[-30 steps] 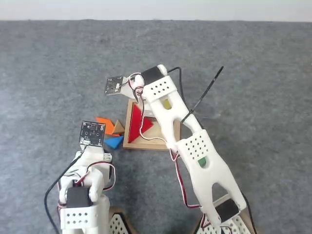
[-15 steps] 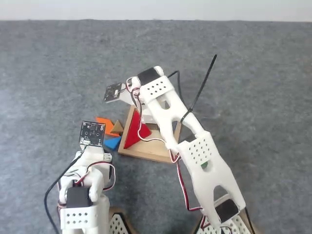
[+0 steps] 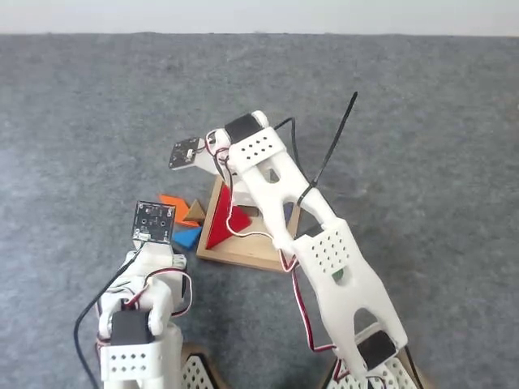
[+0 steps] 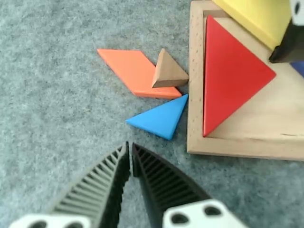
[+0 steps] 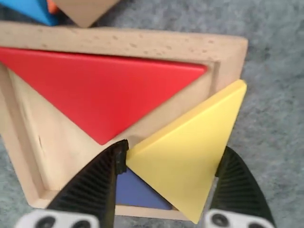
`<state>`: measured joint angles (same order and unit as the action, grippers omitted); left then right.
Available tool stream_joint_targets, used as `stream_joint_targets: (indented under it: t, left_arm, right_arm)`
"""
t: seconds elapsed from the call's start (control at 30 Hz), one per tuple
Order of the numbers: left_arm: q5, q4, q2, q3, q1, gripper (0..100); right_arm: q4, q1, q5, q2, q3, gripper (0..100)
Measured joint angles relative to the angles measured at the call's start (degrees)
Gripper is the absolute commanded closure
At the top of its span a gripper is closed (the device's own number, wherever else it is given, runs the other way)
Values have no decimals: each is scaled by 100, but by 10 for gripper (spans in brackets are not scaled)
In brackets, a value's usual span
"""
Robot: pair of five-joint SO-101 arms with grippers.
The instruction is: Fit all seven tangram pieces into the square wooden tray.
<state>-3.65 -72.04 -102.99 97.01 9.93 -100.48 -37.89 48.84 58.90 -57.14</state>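
The right arm [image 3: 284, 194] extends over the tray [image 5: 142, 38], right fingers [image 5: 95, 185] clamping the yellow triangle [image 5: 190, 161]; left fingers [image 4: 156, 175] closed, low above the desk [image 4: 47, 118].

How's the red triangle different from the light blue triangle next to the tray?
The red triangle lies inside the tray; the light blue triangle lies on the carpet just outside its rim. The red triangle is clearly larger than the light blue triangle. Both are triangles lying flat.

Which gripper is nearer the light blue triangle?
Left. The left gripper is just short of the light blue triangle; the right gripper holds the yellow triangle over the tray.
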Motion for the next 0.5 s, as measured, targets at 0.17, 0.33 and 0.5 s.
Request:
stream_joint_targets:
  t: [0.17, 0.33, 0.5]
  left_arm:
    - [0, 0, 0, 0, 0, 986]
    - [0, 0, 0, 0, 0, 986]
    - [0, 0, 0, 0, 0, 986]
  right_arm:
    - [0, -35, -167, 0, 0, 871]
    - [0, -44, -308, 0, 0, 861]
    - [0, -70, -334, -202, 158, 861]
